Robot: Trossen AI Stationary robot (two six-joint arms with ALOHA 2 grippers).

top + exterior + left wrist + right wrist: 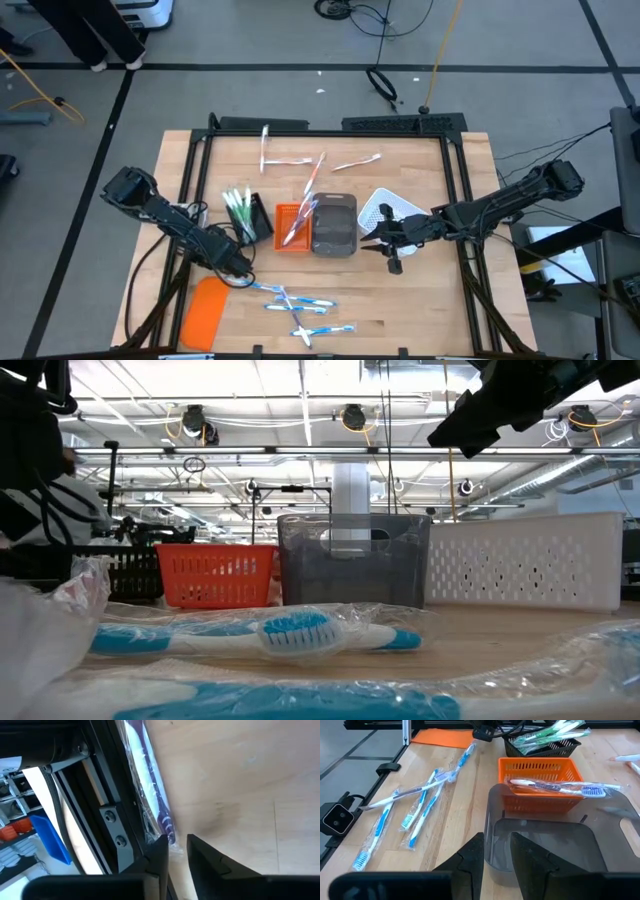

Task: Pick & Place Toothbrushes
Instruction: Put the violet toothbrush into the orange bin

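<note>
Crinkly clear wrap covers blue-white toothbrushes (300, 632) on the pale wood surface (420, 300). Left claw (176, 851) opens slightly by one wrapper; right claw (496, 851) hangs slightly spread beside a smoky grey tray (555, 845).

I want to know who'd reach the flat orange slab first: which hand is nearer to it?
The left hand: it sits just beside the orange slab, toward the table's middle. The right hand is across the table, past the grey tray.

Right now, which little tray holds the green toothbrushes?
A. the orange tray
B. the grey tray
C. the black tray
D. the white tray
C: the green toothbrushes lie bunched in the black tray, at the left end of the row of trays in the high view; the right wrist view shows the same bundle in that dark tray, behind the orange one.
</note>
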